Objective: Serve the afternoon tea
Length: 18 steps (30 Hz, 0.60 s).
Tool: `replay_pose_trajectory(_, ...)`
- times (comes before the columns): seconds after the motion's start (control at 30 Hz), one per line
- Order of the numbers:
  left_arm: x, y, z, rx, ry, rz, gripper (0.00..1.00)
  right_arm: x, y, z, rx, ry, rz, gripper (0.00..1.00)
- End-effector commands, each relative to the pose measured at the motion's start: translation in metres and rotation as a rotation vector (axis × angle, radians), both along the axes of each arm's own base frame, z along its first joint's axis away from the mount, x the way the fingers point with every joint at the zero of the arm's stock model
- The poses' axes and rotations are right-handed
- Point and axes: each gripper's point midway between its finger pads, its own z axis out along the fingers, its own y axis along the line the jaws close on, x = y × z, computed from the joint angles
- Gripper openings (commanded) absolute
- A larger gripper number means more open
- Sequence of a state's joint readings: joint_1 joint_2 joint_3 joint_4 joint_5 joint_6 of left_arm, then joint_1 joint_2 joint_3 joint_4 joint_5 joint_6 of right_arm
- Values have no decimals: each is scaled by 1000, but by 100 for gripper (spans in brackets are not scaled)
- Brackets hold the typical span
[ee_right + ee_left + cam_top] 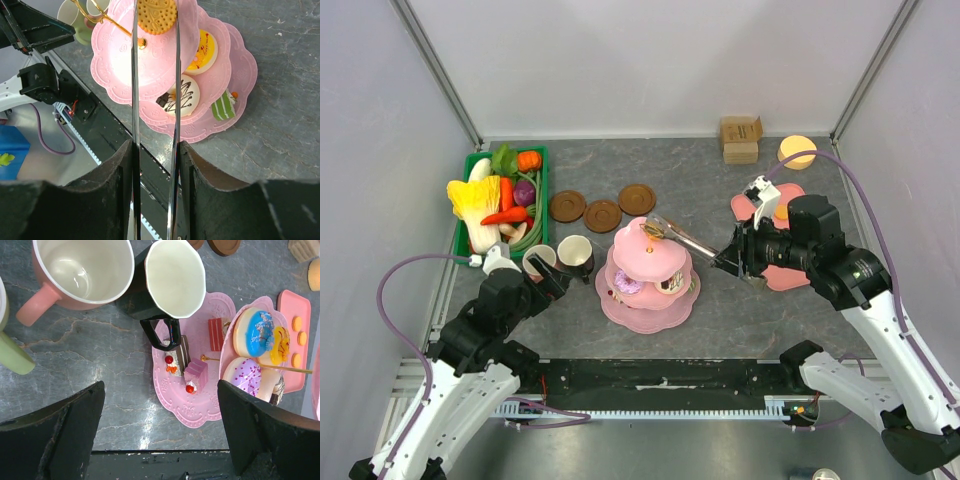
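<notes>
My right gripper (732, 257) (155, 167) is shut on metal tongs (688, 239) (134, 90). The tongs' tips pinch an orange round biscuit (157, 15) (656, 229) just over the top tier of the pink tiered stand (642, 312) (117, 60). Lower tiers carry donuts, one of them purple (243, 374), and cake bits (196, 374). The pink mug (75, 270) and the dark mug (172, 277) stand left of the stand, with a pale green mug (12, 357) at the view's edge. My left gripper (552, 280) (160, 440) is open and empty, near the mugs.
Three brown saucers (602, 215) lie behind the stand. A green basket (542, 180) of toy vegetables sits at the back left. At the right, a pink tray (290, 302) holds orange biscuits. Cardboard boxes (740, 138) and a yellow disc (797, 150) are in the back right corner.
</notes>
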<state>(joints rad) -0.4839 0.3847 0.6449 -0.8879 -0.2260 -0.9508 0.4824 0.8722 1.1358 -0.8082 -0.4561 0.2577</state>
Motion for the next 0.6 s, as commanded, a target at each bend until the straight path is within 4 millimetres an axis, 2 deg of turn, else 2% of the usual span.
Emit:
replay_pose_trajectory(0.0,1,2,14,10,-46,-11,99,-1,6,22,37,-59,37,45)
replay_pose_trajectory(0.33,1,2,15,7,-53,-12,99,-3,7,27,51,-57,34,54)
replay_pose_trajectory(0.57,1,2,15,7,-54,-12,99,3,3,34,52,-88,-5,53)
